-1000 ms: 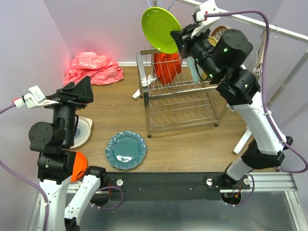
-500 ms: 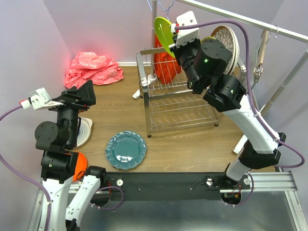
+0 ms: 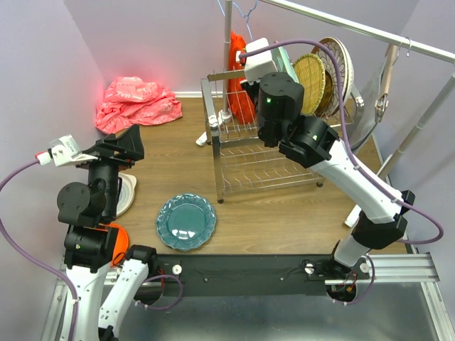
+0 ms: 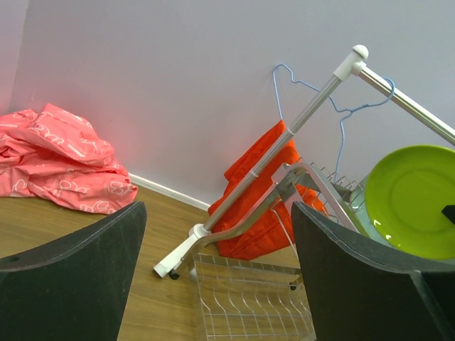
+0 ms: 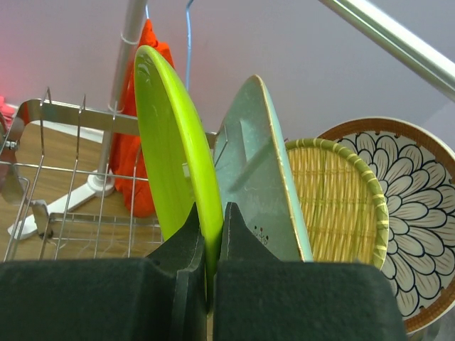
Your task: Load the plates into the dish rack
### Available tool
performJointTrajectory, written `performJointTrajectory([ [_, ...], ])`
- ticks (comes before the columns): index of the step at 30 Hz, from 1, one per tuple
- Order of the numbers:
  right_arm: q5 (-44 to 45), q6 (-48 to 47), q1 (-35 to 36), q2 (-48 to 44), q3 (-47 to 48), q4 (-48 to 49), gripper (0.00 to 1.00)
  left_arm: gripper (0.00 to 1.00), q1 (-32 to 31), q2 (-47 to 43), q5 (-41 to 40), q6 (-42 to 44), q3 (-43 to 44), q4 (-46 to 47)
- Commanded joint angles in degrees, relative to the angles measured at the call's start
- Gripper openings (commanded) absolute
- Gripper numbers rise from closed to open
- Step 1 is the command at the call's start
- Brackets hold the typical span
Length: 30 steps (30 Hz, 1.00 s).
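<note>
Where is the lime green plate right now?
In the right wrist view the lime green plate stands on edge over the dish rack, pinched by the right fingers, just left of the mint tray.

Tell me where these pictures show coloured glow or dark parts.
Top view: red glow on the wall by the pink cloth. Left wrist view: the same tint at the left edge. Right wrist view: right gripper black, lime plate bright and sharp.
</note>
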Motion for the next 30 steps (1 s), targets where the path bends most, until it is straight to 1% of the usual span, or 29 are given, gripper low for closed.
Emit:
performJointTrajectory([
  [1, 4.90, 3.64, -0.86, 0.53, -0.71, 1.54, 0.01, 0.92, 0.22, -1.17, -1.35, 0.73, -0.82, -1.12],
  [6, 5.26, 4.79, -3.32, 0.80, -1.06, 1.72, 0.00, 0.92, 0.22, -1.09, -1.26, 0.73, -1.26, -0.94],
  [10, 5.25, 5.05, -3.94, 1.06, -1.06, 1.72, 0.00, 0.92, 0.22, -0.56, -0.91, 0.73, -1.61, 0.02],
  [18, 5.61, 6.72, -6.40, -0.34, -5.28, 1.72, 0.01, 0.92, 0.22, -0.03, -0.38, 0.12, -2.40, 0.82],
  [24, 5.78, 7.95, -7.90, -0.69, -6.51, 1.80, 0.01, 0.92, 0.22, 0.14, -0.12, -0.06, -2.84, 0.99],
  [30, 5.61, 8.56, -8.51, -1.49, -8.62, 1.72, 0.03, 0.92, 0.22, 0.06, -0.20, 0.03, -3.11, 0.91],
])
